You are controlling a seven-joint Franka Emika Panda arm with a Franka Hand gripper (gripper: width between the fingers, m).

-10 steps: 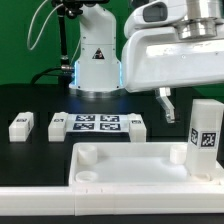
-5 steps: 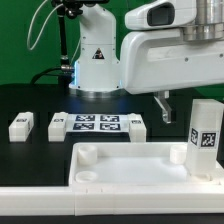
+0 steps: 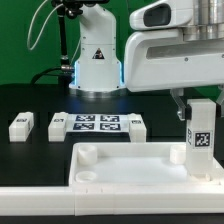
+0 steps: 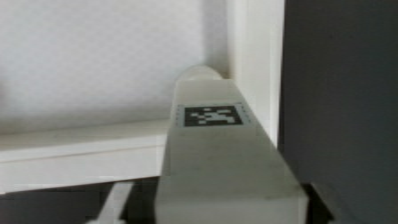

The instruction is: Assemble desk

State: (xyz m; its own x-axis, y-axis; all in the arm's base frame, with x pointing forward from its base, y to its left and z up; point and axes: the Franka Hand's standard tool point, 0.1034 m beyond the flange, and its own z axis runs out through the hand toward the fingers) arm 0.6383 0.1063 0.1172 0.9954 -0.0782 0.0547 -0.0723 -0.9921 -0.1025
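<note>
The white tabletop (image 3: 120,168) lies tray-side up at the front. A white leg (image 3: 202,132) with a square tag stands upright in its near corner socket at the exterior view's right. My gripper (image 3: 199,106) is down over the top of this leg, with a finger (image 3: 182,108) showing on each side of it. In the wrist view the leg (image 4: 222,140) fills the space between my fingers. My gripper (image 4: 222,216) is closed on the leg. Three more legs (image 3: 22,125) (image 3: 57,125) (image 3: 137,125) lie on the black table.
The marker board (image 3: 97,124) lies between two loose legs behind the tabletop. A white border rail (image 3: 100,206) runs along the front. The robot base (image 3: 95,62) stands at the back.
My gripper has closed on the upright leg. The leg has shifted slightly to the left.
</note>
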